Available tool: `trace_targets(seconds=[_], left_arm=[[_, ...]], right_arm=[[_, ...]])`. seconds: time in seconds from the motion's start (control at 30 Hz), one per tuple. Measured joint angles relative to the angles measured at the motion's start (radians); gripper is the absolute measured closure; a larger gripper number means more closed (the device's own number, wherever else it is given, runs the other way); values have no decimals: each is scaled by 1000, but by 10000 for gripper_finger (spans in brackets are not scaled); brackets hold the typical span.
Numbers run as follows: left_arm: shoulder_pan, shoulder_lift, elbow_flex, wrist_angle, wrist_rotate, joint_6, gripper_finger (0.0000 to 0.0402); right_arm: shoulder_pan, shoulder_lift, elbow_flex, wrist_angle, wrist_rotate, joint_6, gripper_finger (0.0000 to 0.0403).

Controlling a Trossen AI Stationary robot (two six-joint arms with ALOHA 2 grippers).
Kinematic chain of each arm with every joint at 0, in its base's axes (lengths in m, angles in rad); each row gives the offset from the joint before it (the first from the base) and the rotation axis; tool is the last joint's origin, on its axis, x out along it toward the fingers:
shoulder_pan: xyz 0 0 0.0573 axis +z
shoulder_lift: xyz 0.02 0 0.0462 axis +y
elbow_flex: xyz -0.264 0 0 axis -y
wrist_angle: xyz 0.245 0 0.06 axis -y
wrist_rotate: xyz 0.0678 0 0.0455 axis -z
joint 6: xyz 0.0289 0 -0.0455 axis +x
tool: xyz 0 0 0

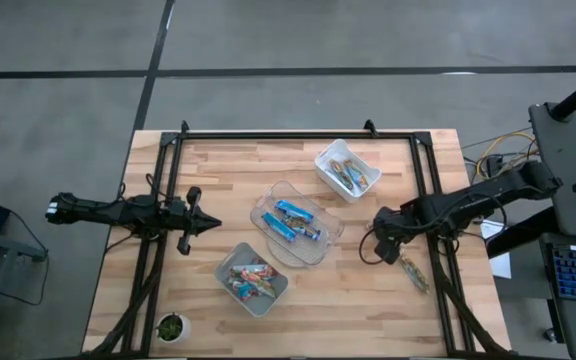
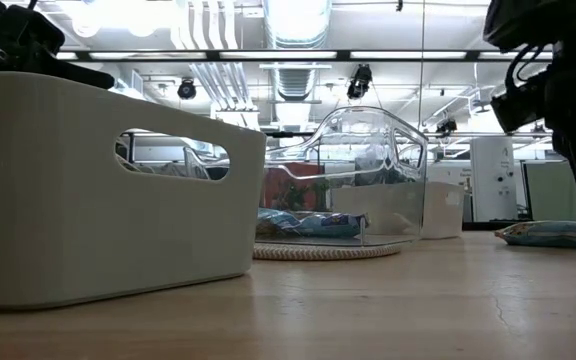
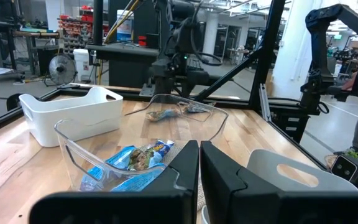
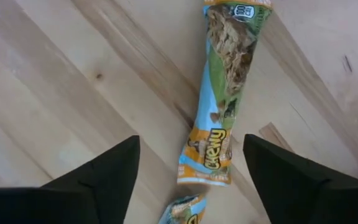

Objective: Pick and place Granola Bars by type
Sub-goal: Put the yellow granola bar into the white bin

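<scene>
My right gripper (image 4: pixel 191 171) hangs over a greenish granola bar (image 4: pixel 221 106) on the counter (image 4: pixel 73 74), jaws released. Left gripper (image 3: pixel 199 163) waits, jaws clenched.

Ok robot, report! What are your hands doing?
Right gripper open above a greenish bar on the table. Left gripper shut, waiting by the clear bin. Nothing in the way.

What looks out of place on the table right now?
Two granola bars lie loose on the bare table by the right edge, outside all bins. The right gripper is open above them, holding nothing.
</scene>
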Motion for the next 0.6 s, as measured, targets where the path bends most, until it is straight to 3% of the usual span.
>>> trace_targets(seconds=[0.2,0.6], left_arm=[[0,0,0,0,0,0,401],[0,0,0,0,0,0,401]], right_arm=[[-5,11,-51,74,13,22,108],[-9,91,-94,138,53,0,120]])
